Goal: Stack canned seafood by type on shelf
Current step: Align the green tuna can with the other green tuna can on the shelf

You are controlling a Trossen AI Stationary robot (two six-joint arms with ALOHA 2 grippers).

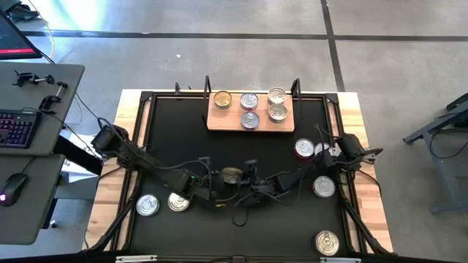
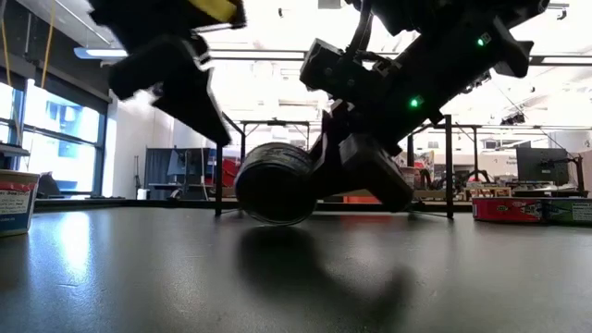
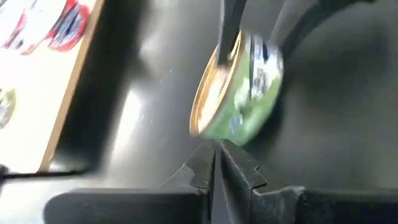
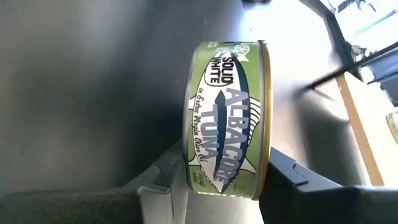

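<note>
A green-labelled tuna can (image 4: 224,118) with a gold lid stands on its edge between my two grippers near the table's middle (image 1: 231,174). My right gripper (image 4: 225,168) is shut on it. My left gripper (image 3: 214,163) is shut and points at the can from the table's left. In the low view this gripper (image 2: 208,111) hangs higher than the can (image 2: 275,182) and apart from it. The wooden shelf (image 1: 212,120) stands near the far edge with several silver and gold cans resting flat on it. My right gripper pinches the can by its two flat faces, one finger (image 4: 286,174) on the gold lid (image 4: 265,112) and the other (image 4: 163,171) on the bottom face. The fingers come level from the table's right. The can sits on edge, its labelled side wall toward the wrist camera, low over the tabletop.
Two loose cans (image 1: 148,205) (image 1: 178,201) lie at the near left. A red-sided one and a green-sided one sit by the right arm's base, another (image 1: 324,187) lies below them, and one (image 1: 327,242) is at the near right corner. The shelf's black posts (image 2: 450,166) rise behind the grippers.
</note>
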